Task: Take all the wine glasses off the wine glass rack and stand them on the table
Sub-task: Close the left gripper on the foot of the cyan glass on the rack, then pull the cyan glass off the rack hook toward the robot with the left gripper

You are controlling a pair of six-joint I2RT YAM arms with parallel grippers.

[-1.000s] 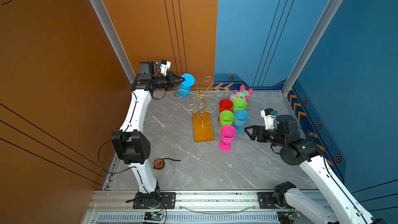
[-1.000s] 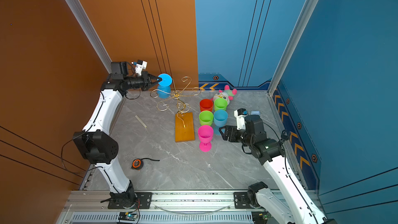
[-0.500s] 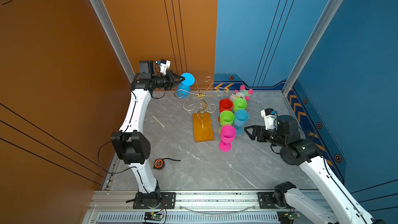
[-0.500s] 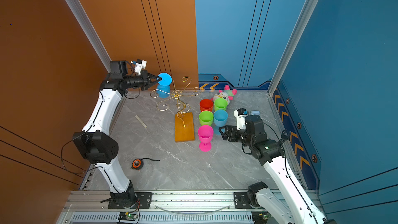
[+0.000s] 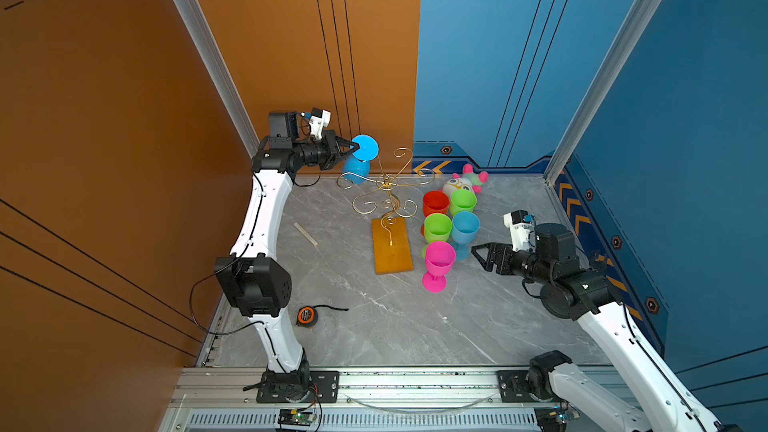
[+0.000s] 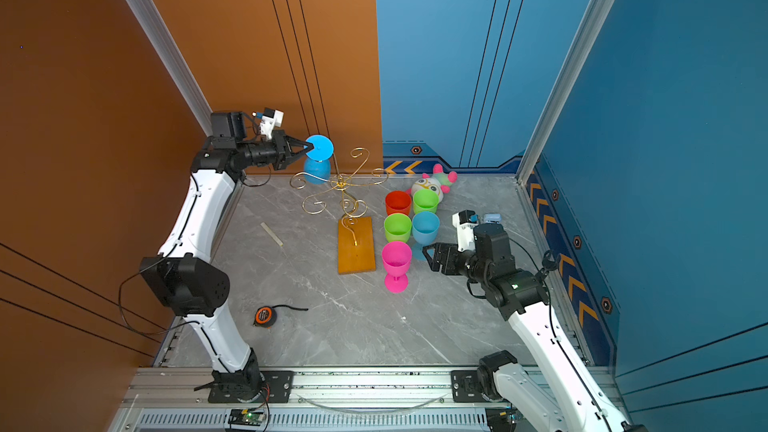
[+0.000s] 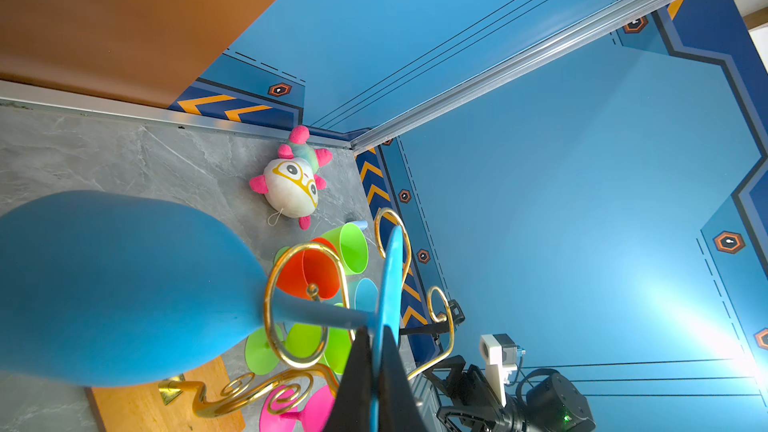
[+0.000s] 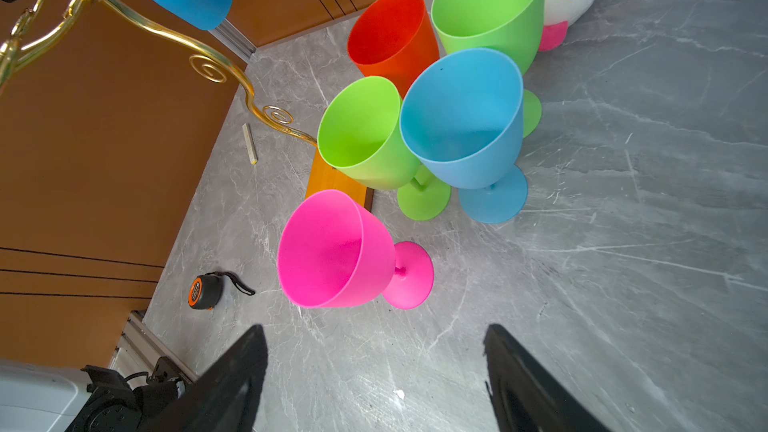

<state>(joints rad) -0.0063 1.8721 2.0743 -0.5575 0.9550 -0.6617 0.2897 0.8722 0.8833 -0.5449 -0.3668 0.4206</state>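
Observation:
A blue wine glass (image 5: 355,169) (image 6: 316,170) hangs upside down from a back-left arm of the gold wine glass rack (image 5: 387,180) (image 6: 340,179). The rack stands on an orange-brown wooden base (image 5: 392,249). My left gripper (image 5: 353,146) (image 6: 308,146) (image 7: 376,336) is shut on the edge of the glass's round foot (image 7: 390,280). In the left wrist view the stem still runs through the rack's curled gold loop (image 7: 269,305). My right gripper (image 5: 478,253) (image 6: 428,253) (image 8: 374,338) is open and empty, high over the table beside a pink glass (image 8: 332,251).
Upright glasses stand right of the rack: red (image 5: 435,204), two green (image 5: 462,201) (image 5: 437,227), blue (image 5: 465,227), and pink (image 5: 439,259). A plush toy (image 5: 461,182) lies behind them. A tape measure (image 5: 306,316) lies front left, and a pale stick (image 5: 305,233) farther back, left of the rack's base.
The left gripper and the blue glass's foot have crept slightly upward. The right arm has not moved.

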